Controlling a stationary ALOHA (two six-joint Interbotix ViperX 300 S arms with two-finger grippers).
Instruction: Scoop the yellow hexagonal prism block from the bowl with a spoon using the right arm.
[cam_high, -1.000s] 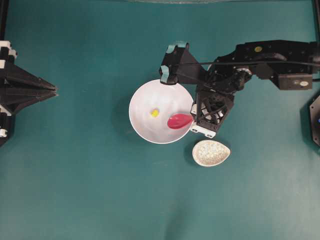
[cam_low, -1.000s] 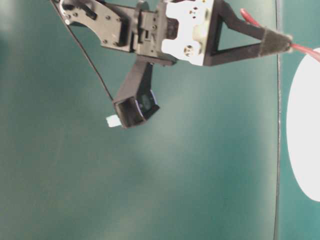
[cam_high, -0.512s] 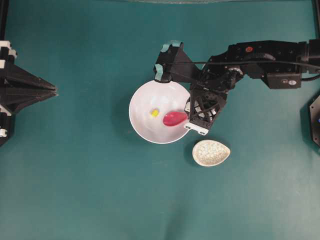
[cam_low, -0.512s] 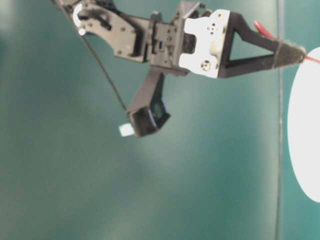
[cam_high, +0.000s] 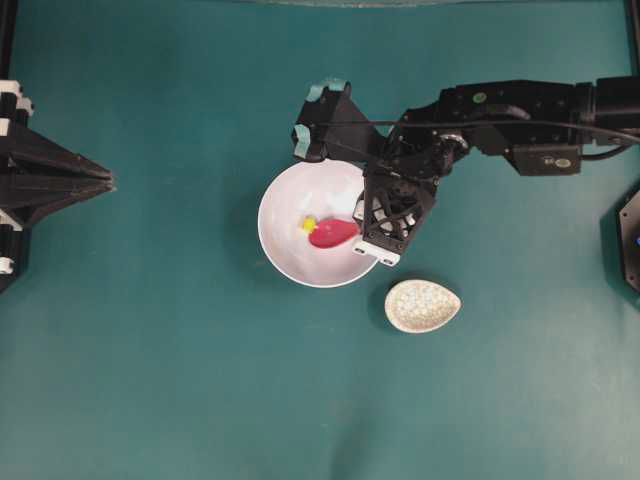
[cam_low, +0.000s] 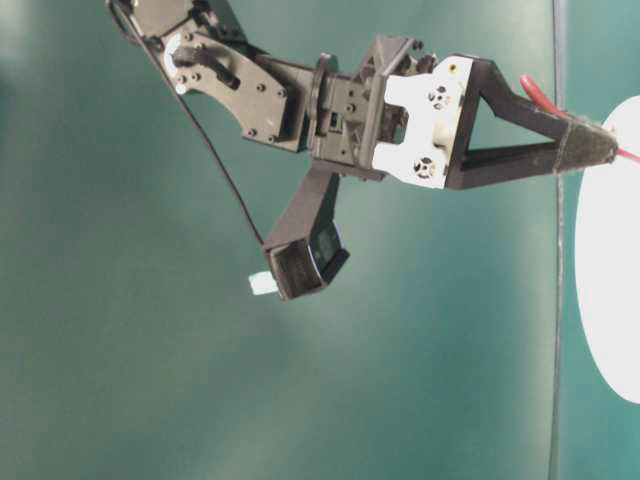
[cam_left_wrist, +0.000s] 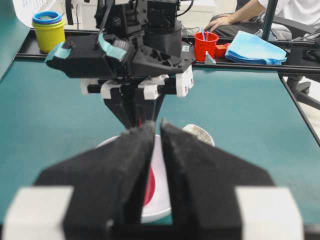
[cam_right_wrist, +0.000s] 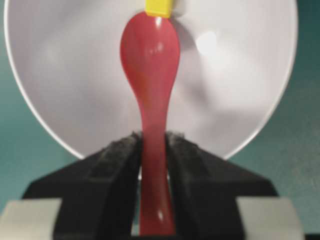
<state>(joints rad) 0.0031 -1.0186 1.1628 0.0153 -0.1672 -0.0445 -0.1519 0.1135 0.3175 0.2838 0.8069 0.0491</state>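
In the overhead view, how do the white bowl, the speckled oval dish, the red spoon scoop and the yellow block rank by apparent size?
1. Round white bowl, largest.
2. Speckled beige oval dish.
3. Glossy red spoon scoop.
4. Tiny yellow block, smallest, partly hidden by the scoop's tip.

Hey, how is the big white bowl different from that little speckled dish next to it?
The bowl is round, plain white and clearly larger; the speckled dish is oval, beige and mottled. The bowl holds the yellow block and the scoop of the spoon, which the right gripper grips; the speckled dish lies bare. Both sit on the green table, apart from each other.
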